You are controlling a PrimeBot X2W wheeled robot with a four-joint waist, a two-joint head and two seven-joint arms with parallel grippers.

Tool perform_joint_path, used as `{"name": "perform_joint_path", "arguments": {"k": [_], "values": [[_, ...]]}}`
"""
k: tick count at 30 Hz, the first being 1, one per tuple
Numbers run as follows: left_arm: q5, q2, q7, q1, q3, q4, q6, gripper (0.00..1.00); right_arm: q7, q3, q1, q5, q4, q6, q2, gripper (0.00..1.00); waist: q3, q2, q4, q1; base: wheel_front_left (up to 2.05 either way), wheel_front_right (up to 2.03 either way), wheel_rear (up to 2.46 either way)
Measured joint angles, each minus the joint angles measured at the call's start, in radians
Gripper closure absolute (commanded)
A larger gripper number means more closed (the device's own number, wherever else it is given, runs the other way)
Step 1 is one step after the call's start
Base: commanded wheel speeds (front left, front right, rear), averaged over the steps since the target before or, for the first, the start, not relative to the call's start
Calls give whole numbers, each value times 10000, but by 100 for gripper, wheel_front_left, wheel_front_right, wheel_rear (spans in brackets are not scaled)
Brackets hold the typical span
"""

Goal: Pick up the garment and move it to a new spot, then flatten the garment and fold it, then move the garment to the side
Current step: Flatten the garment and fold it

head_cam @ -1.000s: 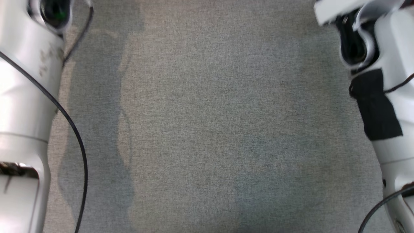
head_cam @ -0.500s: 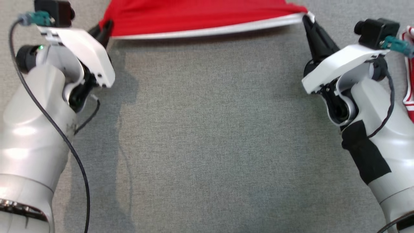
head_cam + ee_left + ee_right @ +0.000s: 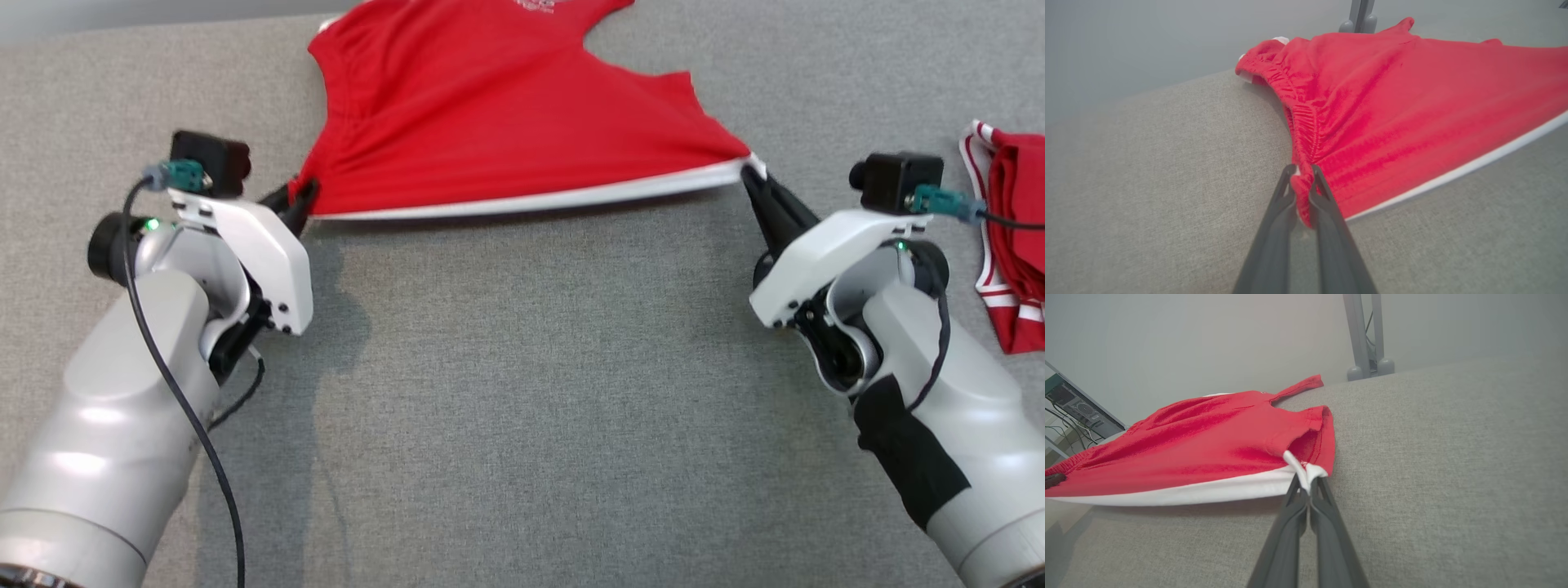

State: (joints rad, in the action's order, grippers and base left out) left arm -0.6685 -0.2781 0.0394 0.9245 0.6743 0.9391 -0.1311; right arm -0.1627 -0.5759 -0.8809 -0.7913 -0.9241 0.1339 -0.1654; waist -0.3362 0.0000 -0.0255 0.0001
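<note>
The garment (image 3: pixel 506 114) is a pair of red shorts with a white edge stripe, stretched across the far part of the grey table (image 3: pixel 522 367). My left gripper (image 3: pixel 300 198) is shut on the garment's left corner at the gathered waistband (image 3: pixel 1300 134). My right gripper (image 3: pixel 753 175) is shut on the white-trimmed right corner (image 3: pixel 1306 471). The white edge runs taut between the two grips. The garment (image 3: pixel 1412 114) (image 3: pixel 1208 449) rests partly on the cloth behind that edge.
Another red garment with white stripes (image 3: pixel 1008 245) lies folded at the table's right edge, beside my right wrist. A grey stand (image 3: pixel 1367 339) rises past the far edge. A computer case (image 3: pixel 1073 406) sits beyond the table's left.
The head view has tilted up, bringing both grippers and the garment into sight. The stretched garment now lies nearer to me than half a second ago, both grips unchanged.
</note>
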Motion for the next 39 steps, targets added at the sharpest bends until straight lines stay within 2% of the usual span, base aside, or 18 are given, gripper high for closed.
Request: {"name": "perform_joint_path", "arguments": {"k": [12, 21, 29, 39], "values": [[117, 123, -591, -1273, 627, -119, -13, 100, 690, -397, 1260, -909, -403, 15, -472, 100, 1044, 0, -27, 0, 0, 0, 0], [15, 238, -842, -2179, 828, -364, -42, 100, 1373, -667, 1965, -1365, -23, 25, -1072, 100, 1647, 0, -72, 0, 0, 0, 0], [-364, 267, -911, -3325, 959, -1116, -40, 100, 2627, -951, 2895, -1969, 1005, 25, -1985, 100, 2149, 0, -191, 0, 0, 0, 0], [-836, -150, -581, -4855, 1060, -2784, 104, 100, 4378, -646, 4047, -2828, 2673, 25, -3260, 100, 2599, 0, -324, -1, 0, 0, 0]]}}
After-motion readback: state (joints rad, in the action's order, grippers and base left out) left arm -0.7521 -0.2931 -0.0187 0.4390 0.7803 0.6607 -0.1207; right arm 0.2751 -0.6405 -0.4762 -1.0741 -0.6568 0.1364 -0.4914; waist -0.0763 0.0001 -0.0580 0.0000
